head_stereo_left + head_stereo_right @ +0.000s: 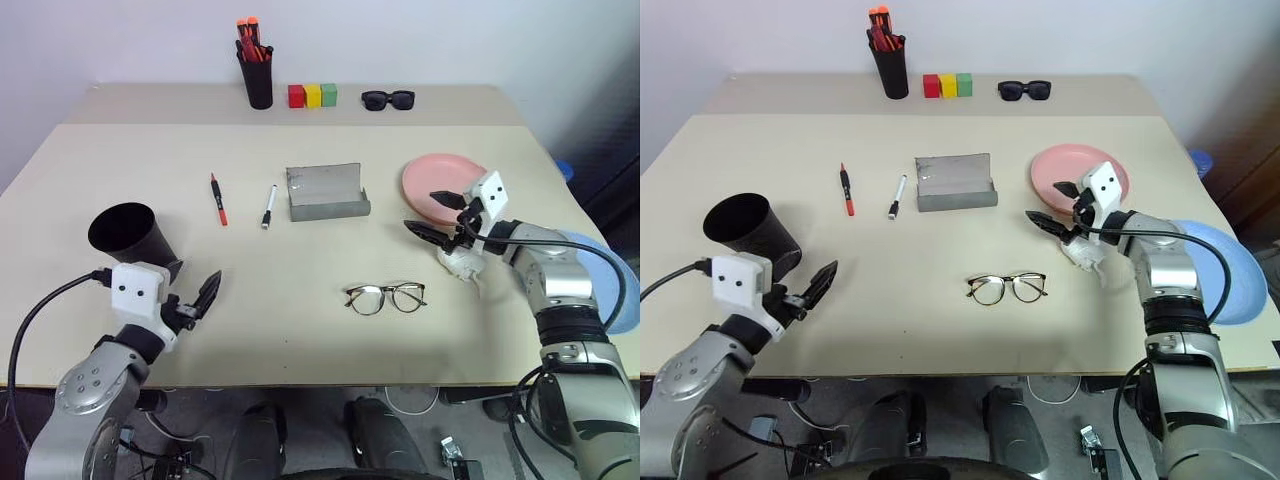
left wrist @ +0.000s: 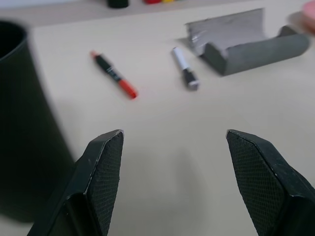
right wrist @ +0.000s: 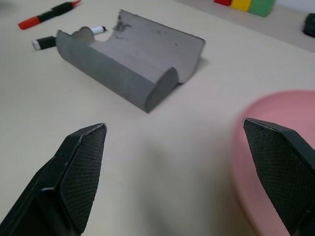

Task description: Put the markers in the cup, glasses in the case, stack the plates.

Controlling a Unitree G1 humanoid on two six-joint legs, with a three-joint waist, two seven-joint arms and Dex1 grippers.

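The black cup (image 1: 125,235) stands at the table's left front. My left gripper (image 1: 203,297) hangs open just to the right of it, empty. Further back lie the red marker (image 1: 218,199) and the white marker (image 1: 269,206). To their right the grey case (image 1: 328,192) lies open. The wire-rimmed glasses (image 1: 386,297) rest at the centre front, folded. My right gripper (image 1: 437,216) is open and empty over the near left rim of the pink plate (image 1: 440,180), pointing toward the case (image 3: 133,59). The blue plate (image 1: 612,285) sits at the right edge, partly under my right arm.
Along the back stand a black pen holder (image 1: 258,78) with orange-capped markers, three coloured blocks (image 1: 313,95) and black sunglasses (image 1: 388,99). Bare tabletop stretches between the cup and the glasses.
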